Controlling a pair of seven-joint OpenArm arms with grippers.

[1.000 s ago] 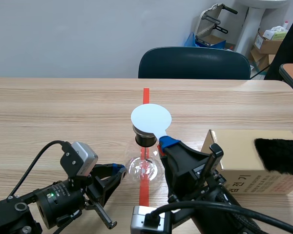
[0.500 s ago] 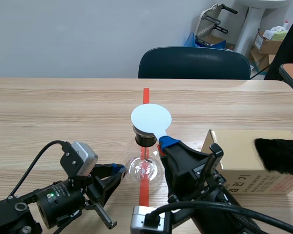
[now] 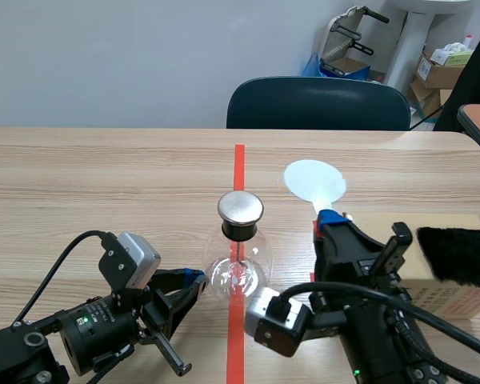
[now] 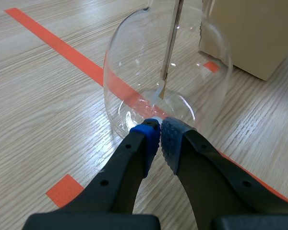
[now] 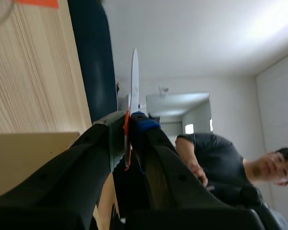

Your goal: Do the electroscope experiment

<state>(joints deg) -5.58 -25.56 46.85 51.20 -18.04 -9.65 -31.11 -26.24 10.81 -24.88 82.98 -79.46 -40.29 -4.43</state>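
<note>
The electroscope is a round glass flask (image 3: 238, 276) with a black stopper and a bare metal disc (image 3: 241, 207) on top, standing on the red tape line. Inside, a metal rod (image 4: 171, 43) ends in small foil leaves (image 4: 160, 91). My left gripper (image 3: 194, 280) is shut, its tips (image 4: 158, 136) against the flask (image 4: 168, 81) low on its wall. My right gripper (image 3: 328, 218) is shut on the handle of a white round paddle (image 3: 314, 181), held up to the right of the disc. The right wrist view shows the paddle (image 5: 134, 81) edge-on in that gripper (image 5: 129, 120).
A tan cardboard box (image 3: 408, 268) lies at the right with a black furry cloth (image 3: 460, 256) on it, close beside my right arm. A dark blue chair (image 3: 318, 104) stands behind the table. A person (image 5: 230, 163) shows in the right wrist view's background.
My right arm has carried the white paddle from over the metal disc to the right, uncovering the disc. The left arm and the flask have not moved.
</note>
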